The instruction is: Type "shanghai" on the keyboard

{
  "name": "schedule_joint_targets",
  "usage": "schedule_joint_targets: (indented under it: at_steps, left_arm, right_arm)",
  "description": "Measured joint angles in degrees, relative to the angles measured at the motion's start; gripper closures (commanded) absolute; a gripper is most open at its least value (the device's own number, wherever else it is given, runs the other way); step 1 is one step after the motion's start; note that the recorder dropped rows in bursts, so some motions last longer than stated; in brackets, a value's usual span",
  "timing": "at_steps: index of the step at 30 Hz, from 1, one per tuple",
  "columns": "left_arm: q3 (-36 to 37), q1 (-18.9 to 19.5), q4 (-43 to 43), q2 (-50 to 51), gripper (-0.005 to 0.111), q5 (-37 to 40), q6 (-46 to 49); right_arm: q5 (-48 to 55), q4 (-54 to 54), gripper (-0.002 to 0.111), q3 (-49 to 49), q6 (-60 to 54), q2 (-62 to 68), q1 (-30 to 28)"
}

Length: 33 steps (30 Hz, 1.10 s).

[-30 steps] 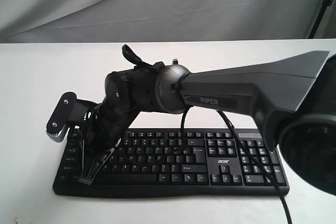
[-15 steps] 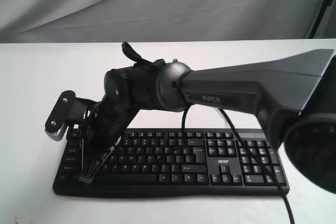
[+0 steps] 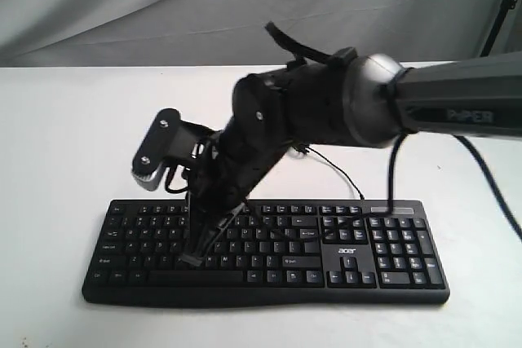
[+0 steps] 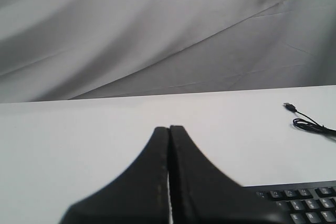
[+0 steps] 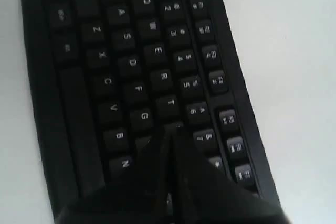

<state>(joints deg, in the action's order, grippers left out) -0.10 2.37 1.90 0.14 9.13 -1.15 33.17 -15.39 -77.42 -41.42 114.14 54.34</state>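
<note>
The black keyboard (image 3: 269, 254) lay flat on the white counter (image 3: 65, 136), near its front edge. The right claw (image 3: 196, 257), clenched with nothing in it, pointed down at the letter rows, its tip just past the G and T keys; contact could not be judged. The left claw (image 4: 169, 129) hung clenched and empty above the counter, beside the keyboard's corner, with the thin cable (image 4: 310, 124) nearby.

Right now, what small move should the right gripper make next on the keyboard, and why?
Probably ease the right gripper straight down a little. Its shut tip points at the keyboard just beside the G key, where H should lie; contact is unclear.
</note>
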Motion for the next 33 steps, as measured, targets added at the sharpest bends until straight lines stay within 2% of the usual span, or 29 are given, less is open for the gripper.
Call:
schedule_joint_targets:
  at_steps: [4, 12, 33]
  left_arm:
    - [0.0, 0.0, 0.0, 0.0, 0.107, 0.0, 0.0]
    - [0.0, 0.0, 0.0, 0.0, 0.107, 0.0, 0.0]
    - [0.0, 0.0, 0.0, 0.0, 0.107, 0.0, 0.0]
  right_arm:
    - [-6.6, -1.6, 0.108, 6.9, 0.1, -2.1, -0.2]
    - [-11.4, -8.8, 0.108, 7.7, -5.2, -0.3, -0.2]
    - [-12.5, -13.4, 0.108, 7.7, -9.9, 1.7, -0.1]
